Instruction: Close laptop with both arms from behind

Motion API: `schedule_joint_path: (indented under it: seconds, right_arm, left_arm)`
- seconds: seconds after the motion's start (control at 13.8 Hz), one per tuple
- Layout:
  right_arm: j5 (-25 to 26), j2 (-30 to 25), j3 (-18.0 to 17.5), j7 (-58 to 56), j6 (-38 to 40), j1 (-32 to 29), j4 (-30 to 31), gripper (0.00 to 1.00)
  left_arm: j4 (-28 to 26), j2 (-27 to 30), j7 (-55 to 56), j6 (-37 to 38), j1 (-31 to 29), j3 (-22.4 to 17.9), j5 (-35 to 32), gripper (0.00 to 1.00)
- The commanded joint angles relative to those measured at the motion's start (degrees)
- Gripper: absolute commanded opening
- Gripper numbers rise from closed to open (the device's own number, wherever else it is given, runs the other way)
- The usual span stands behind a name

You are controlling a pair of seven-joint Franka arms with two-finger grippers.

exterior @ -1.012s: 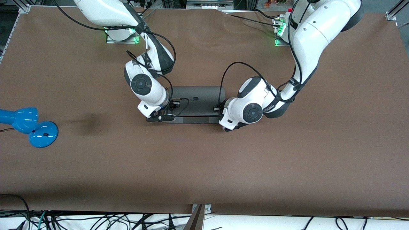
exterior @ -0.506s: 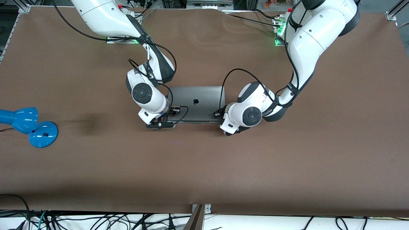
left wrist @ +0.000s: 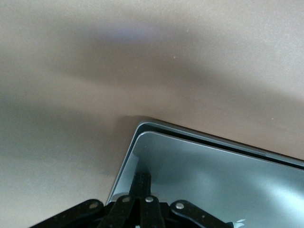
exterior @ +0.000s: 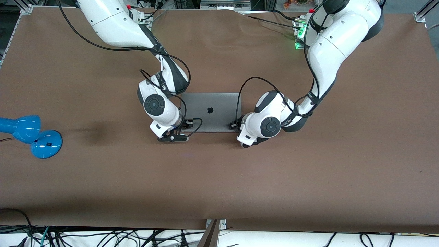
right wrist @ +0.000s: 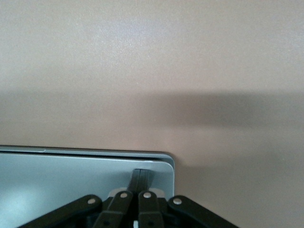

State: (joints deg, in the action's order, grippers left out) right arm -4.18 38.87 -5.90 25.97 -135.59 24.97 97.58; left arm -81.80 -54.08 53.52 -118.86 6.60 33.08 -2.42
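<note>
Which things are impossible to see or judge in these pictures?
- Laptop keyboard and screen: hidden under its lid, every view.
- Left gripper: front view, the wrist covers it.
- Right gripper: front view, its wrist and cables cover it.
- Lamp: cut by the front view's edge.

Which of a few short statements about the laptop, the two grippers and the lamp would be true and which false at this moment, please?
1. The laptop lid is almost down, with only a thin gap over the base. True.
2. The left gripper presses the lid with its fingers together. True.
3. The right gripper hangs over bare table, apart from the laptop. False: its closed fingers rest on the lid near a corner.
4. The blue desk lamp stands on the laptop. False: it stands on the table, toward the right arm's end.
</note>
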Motion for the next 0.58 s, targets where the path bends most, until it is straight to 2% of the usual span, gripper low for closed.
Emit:
schedule_joint_path:
  seconds: [0.0,0.43,0.51]
  right_arm:
    - [0.7,1.1,-0.1,0.0,-0.4,-0.1,-1.6,0.0]
    - [0.7,2.6,-0.1,0.3,-3.1,0.0,-1.6,0.0]
    - [0.7,2.9,-0.1,0.3,-3.5,0.0,-1.6,0.0]
  left_arm:
    - [2.6,-1.8,0.0,0.1,1.1,-0.4,-2.2,0.0]
    - [2.6,-2.2,-0.2,-0.2,1.4,-0.7,-2.2,0.0]
    - [2.6,-2.2,-0.2,-0.2,1.4,-0.7,-2.2,0.09]
